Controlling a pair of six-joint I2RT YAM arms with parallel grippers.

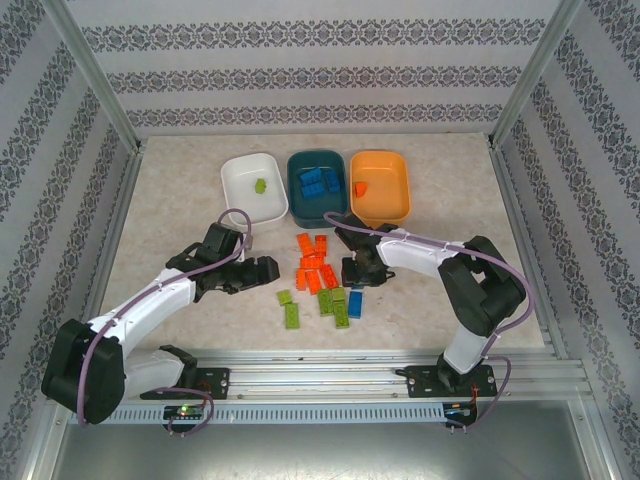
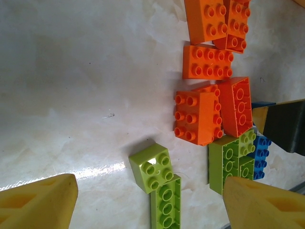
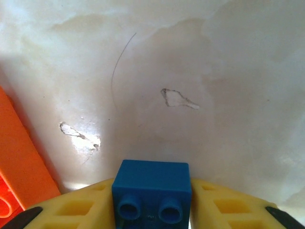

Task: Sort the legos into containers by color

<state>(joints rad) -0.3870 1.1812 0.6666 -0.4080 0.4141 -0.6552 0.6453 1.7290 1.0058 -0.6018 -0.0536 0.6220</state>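
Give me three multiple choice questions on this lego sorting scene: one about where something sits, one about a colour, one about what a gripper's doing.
1. Which bowl stands between the other two?
A. white bowl
B. dark teal bowl
C. orange bowl

2. What colour is the single lego in the white bowl?
A. lime green
B. blue
C. orange

3. The right gripper is:
A. open, empty
B. shut on a blue lego
C. shut on an orange lego

Answers: 1 B, it sits mid-row in the top view; 2 A, one green brick lies there; 3 B, the right wrist view shows the blue brick clamped.
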